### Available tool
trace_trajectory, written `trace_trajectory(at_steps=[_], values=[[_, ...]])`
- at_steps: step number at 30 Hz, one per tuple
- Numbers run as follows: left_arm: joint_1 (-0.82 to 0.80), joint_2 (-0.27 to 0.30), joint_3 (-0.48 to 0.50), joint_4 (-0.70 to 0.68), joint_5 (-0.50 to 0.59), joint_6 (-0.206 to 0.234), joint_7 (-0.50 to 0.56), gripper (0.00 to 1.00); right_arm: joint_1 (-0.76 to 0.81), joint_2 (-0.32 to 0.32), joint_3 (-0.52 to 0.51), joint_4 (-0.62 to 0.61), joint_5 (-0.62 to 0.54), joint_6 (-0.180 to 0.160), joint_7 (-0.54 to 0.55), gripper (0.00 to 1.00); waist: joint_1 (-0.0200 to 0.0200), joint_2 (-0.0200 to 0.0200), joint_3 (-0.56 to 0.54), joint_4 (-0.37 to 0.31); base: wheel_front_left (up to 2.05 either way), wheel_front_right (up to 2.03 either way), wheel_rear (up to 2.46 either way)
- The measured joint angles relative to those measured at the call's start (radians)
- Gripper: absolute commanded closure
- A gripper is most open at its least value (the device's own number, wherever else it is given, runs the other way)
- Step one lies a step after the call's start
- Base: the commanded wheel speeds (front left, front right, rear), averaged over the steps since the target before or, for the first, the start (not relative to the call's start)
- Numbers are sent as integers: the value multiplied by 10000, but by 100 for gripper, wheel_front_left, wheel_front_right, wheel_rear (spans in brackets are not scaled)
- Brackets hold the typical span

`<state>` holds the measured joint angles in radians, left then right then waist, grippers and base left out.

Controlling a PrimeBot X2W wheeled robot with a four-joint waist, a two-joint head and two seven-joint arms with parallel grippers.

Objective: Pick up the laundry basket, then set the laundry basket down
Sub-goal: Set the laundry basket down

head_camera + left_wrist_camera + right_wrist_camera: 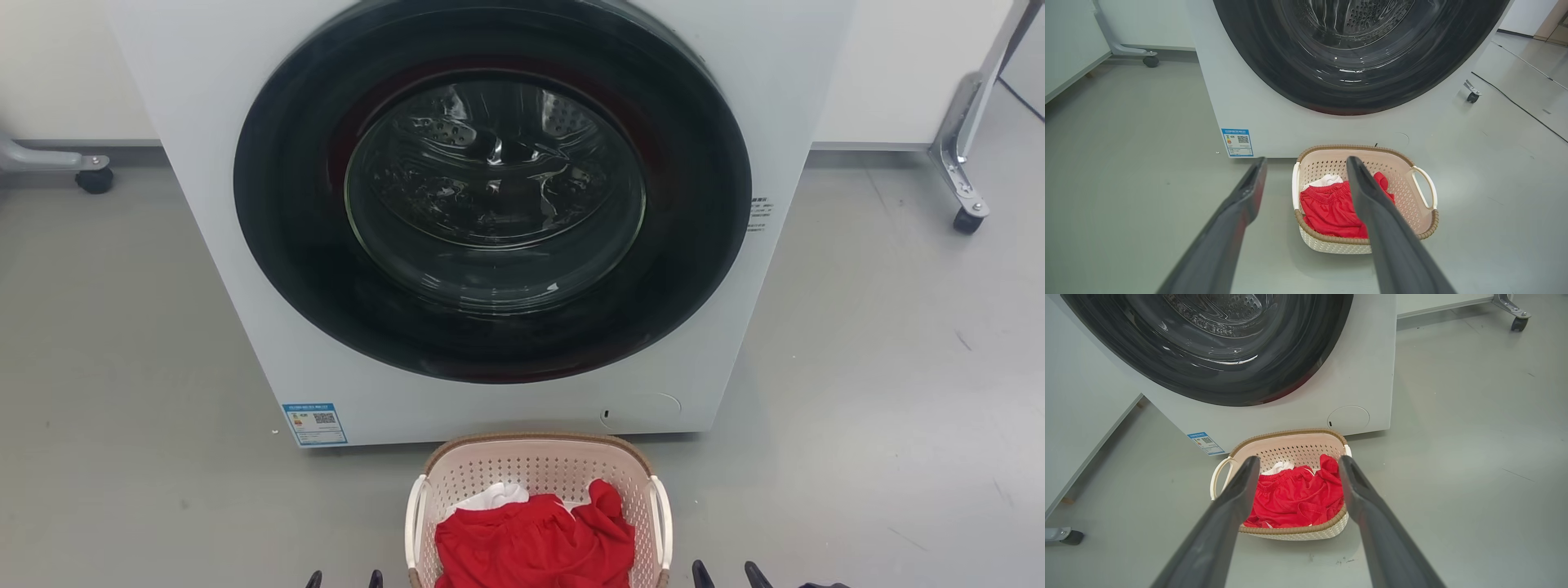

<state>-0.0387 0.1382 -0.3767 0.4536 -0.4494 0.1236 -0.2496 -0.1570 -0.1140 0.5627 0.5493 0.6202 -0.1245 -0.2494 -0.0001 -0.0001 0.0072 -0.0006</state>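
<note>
stage: not yet lifted | laundry basket point(539, 465) on floor, near, just in front of washer point(204, 245), red cloth point(535, 543) inside | left hand point(1306, 179) spread, empty | right hand point(1298, 473) spread, empty | left: grasp, lift, set down

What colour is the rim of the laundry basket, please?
Brown, woven-look rim on the laundry basket, clearest in the left wrist view.

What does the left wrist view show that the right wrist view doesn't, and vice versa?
Left wrist alone: a black cable across the floor at right, and the left pincer, open. Right wrist alone: the right pincer, open. Both: the laundry basket holding a red garment and a white cloth, the washer door, the washer's round service flap, the blue label.
</note>
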Motion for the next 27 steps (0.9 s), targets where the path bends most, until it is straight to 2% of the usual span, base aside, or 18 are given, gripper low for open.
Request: trace_trajectory(at_steps=[12,19,27], values=[[914,-303,1076,-1062,957,6,0,0,1277,205,-1243,-1615,-1308,-2,0,0,0,2,-116,-111,0,0,0],[1097,-418,1361,-1503,1396,6,-2,0,1858,418,-1987,-2372,-1921,-2,0,0,1,2,-147,-199,0,0,0],[1292,-500,1505,-1799,1630,6,-2,0,2287,541,-2297,-2963,-2489,-2,0,0,0,1,-150,-261,0,0,0]])
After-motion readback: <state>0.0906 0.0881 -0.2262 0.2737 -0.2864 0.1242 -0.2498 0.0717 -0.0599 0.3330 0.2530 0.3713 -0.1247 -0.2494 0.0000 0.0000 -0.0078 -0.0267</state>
